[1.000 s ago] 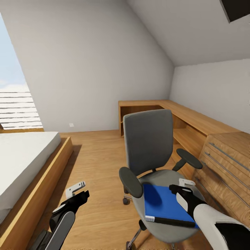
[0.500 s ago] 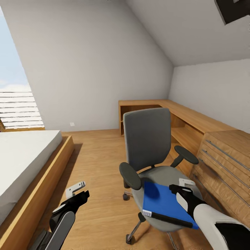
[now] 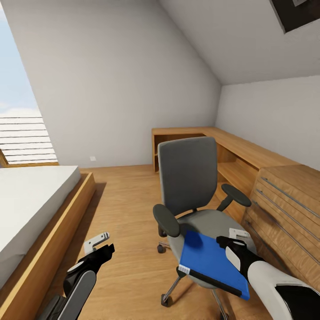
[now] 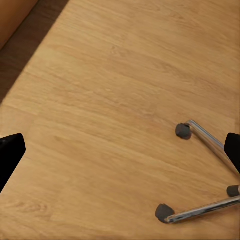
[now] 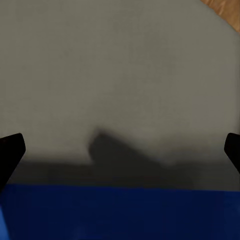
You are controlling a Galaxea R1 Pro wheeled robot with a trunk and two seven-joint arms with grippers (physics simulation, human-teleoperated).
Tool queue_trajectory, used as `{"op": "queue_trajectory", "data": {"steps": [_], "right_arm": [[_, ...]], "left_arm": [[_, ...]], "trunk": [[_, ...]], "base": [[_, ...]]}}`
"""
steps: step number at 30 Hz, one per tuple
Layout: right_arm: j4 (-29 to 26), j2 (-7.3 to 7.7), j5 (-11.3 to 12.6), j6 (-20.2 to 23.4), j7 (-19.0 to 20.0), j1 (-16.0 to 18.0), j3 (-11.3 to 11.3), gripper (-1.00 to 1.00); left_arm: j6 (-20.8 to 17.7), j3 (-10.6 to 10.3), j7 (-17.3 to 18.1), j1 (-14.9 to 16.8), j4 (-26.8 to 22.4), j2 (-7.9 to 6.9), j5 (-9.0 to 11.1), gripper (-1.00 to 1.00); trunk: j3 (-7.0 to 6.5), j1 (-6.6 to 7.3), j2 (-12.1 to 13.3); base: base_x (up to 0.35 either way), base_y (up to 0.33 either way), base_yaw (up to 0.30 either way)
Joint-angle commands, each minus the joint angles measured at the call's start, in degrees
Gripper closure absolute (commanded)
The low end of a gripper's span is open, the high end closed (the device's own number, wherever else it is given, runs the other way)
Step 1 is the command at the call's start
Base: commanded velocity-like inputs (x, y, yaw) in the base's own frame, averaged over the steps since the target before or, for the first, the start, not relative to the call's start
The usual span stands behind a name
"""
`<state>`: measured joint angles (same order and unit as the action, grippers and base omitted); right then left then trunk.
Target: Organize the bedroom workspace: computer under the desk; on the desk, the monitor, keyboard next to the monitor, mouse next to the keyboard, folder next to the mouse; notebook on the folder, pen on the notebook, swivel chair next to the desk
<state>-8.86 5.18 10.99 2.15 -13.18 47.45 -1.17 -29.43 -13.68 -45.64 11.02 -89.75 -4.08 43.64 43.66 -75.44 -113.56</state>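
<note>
The right arm reaches forward from the lower right of the head view, its white forearm ending in the right gripper (image 3: 234, 242) just above the near right part of the swivel chair (image 3: 191, 178) seat. Its fingertips (image 5: 11, 150) sit at opposite edges of the right wrist view, spread wide, with nothing between them but grey seat and a strip of blue. The left arm is held low and forward over the wooden floor (image 3: 129, 213), and the left gripper (image 3: 101, 243) has its fingers wide apart too, holding nothing; beneath it the left wrist view shows the chair's chrome legs (image 4: 210, 142) and black castors.

The folder (image 3: 211, 262) lies on the chair seat, its long axis running from left to right across the seat. Its near side with the black spine sticks out past the seat's front rim and tilts downward. The right gripper is just beside the folder's right edge; whether it touches cannot be told.

The chair's backrest faces the robot, with a light wooden drawer chest (image 3: 284, 209) close on its right and a bed (image 3: 31, 204) to the left
</note>
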Motion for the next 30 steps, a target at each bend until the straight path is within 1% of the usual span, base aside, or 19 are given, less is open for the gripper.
{"op": "queue_trajectory", "data": {"steps": [1, 10, 30], "right_arm": [[-0.1, 0.00, 0.3, 0.2, -0.2, 0.0, -0.1, -1.00], [-0.1, 0.00, 0.3, 0.2, -0.2, 0.0, -0.1, -1.00], [-1.0, 0.10, 0.5, -0.1, -0.1, 0.0, -0.1, -1.00]], "left_arm": [[-0.1, -0.1, -0.5, 0.1, -0.1, -0.05, 0.4, -1.00], [-0.1, -0.2, -0.5, 0.1, -0.1, -0.05, 0.4, -1.00], [-0.1, -0.3, -0.5, 0.1, -0.1, -0.05, 0.3, -1.00]], "trunk": [[0.06, 0.01, 0.0], [0.06, 0.01, 0.0], [-3.53, 4.40, 8.0]], "base": [[-0.002, 0.000, 0.000], [0.000, 0.000, 0.000], [0.000, 0.000, 0.000]]}}
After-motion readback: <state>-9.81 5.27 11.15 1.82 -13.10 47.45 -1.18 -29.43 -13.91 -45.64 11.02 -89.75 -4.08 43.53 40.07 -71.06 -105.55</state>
